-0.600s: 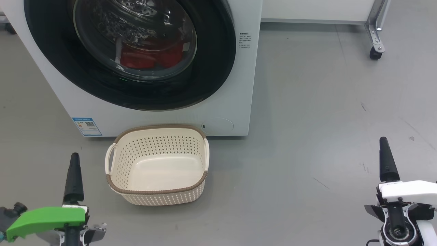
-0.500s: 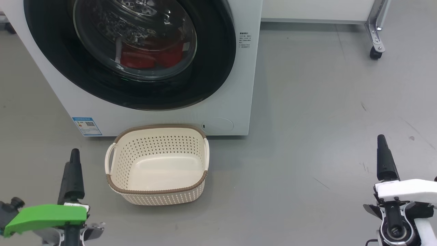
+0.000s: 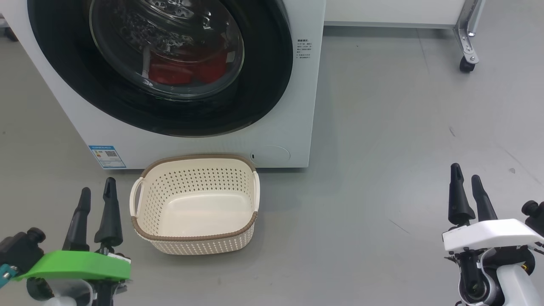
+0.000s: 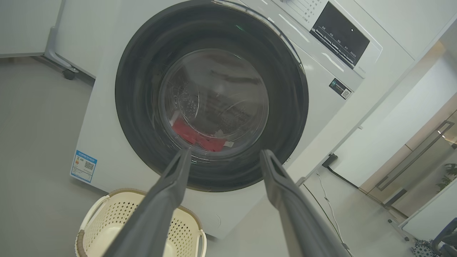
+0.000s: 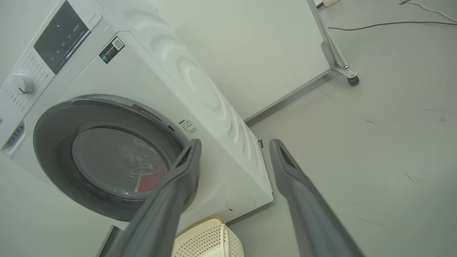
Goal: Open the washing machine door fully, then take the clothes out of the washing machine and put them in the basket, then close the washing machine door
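Washing machine [image 3: 299, 110] and basket [image 3: 199, 247] stand on grey floor [image 3: 395, 127].

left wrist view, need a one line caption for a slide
The left gripper, jaws open, points at the washing machine door, red clothes visible through its glass, cream basket on the floor below.

Bare test lab: scuffed grey floor [image 3: 403, 127], freestanding washing machine [image 3: 301, 127], white partition [image 3: 395, 10] on castors.

The washing machine [image 3: 289, 136] carries a blue label [image 3: 107, 157] with a QR code, its print too small to read.
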`<state>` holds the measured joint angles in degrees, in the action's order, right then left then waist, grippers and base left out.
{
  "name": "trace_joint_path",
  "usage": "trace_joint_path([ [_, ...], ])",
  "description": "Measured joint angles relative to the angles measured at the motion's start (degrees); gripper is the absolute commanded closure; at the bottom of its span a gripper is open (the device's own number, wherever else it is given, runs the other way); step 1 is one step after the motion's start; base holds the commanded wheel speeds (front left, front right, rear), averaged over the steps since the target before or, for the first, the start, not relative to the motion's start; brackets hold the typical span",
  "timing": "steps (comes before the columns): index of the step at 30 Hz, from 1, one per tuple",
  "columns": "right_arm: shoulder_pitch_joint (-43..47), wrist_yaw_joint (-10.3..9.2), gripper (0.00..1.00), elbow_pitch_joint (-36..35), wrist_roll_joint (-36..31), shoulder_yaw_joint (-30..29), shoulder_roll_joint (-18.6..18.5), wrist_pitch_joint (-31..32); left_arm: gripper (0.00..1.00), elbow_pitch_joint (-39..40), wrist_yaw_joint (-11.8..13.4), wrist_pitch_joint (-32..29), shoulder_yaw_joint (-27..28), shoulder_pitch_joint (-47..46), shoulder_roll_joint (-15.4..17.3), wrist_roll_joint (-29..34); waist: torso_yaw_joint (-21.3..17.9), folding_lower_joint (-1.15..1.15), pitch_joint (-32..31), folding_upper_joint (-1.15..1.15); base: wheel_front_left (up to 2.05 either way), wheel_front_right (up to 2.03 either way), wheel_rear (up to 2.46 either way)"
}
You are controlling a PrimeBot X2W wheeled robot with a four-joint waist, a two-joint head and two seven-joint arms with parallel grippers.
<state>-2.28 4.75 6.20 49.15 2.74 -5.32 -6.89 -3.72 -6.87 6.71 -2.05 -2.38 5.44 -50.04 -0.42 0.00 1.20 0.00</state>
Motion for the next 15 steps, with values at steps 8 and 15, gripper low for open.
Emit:
trace_joint_path([
  [8, -0.02, -1.92, 0.00, -0.05, -11.11, 3.65, -1.93, -1.53, 0.00, 0.03, 0.64, 1.72, -2.16, 0.11, 0.49, 12.26, -0.15, 0.00, 0.34, 0.00, 0.00, 0.00, 0.00],
  [15, -0.01, -3.43, 0.00, 1.05, -17.26, 5.95, -1.91, -2.68, 0.00, -1.37, 2.81, 3.03, -4.19, 0.40, 0.69, 21.49, -0.25, 0.00, 0.67, 0.00, 0.00, 0.00, 0.00],
])
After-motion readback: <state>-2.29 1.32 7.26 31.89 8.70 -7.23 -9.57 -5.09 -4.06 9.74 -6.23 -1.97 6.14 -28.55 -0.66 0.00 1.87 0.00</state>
